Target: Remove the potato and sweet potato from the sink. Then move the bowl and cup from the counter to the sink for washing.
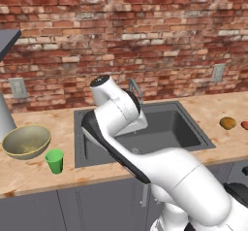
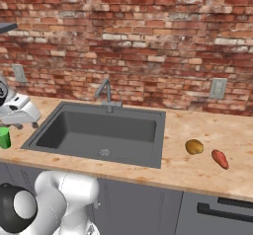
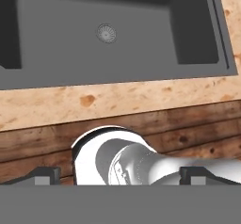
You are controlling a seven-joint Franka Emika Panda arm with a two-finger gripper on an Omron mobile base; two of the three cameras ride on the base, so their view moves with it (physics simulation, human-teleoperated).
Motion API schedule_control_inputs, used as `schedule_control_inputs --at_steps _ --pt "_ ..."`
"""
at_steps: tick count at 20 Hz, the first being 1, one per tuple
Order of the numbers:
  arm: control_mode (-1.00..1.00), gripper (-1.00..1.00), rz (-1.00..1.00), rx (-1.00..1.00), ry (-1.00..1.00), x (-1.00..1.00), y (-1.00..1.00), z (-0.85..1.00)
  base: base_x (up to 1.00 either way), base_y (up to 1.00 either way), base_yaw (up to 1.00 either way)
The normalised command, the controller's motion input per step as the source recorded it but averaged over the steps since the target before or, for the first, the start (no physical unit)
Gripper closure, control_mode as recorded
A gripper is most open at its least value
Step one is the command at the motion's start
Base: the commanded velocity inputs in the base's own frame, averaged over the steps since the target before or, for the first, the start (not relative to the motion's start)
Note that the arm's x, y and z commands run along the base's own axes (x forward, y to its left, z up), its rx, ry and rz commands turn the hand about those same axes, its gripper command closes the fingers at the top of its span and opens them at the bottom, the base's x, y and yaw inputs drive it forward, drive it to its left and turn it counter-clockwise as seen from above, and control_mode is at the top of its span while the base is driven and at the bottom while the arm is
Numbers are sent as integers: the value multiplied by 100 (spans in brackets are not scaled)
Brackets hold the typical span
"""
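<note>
While you view from the base, here is the layout.
Sink (image 1: 184,128): set in the counter (image 2: 217,125), basin bare, drain (image 3: 107,32) visible.
Potato (image 2: 194,146): on the counter right of the sink.
Sweet potato (image 2: 220,159): just beside the potato.
Bowl (image 1: 26,140): counter, left of the sink.
Cup (image 1: 54,160): near the bowl.
Tool (image 3: 120,176): fingertips wide apart, holding nothing, above the sink's front edge.
</note>
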Motion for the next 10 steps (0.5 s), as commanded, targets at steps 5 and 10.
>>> schedule_control_inputs --at_steps 5,10 --pt "-100 -100 0 2 0 0 41 0 0 0 0" --pt "-100 -100 0 9 0 0 35 0 0 0 0"
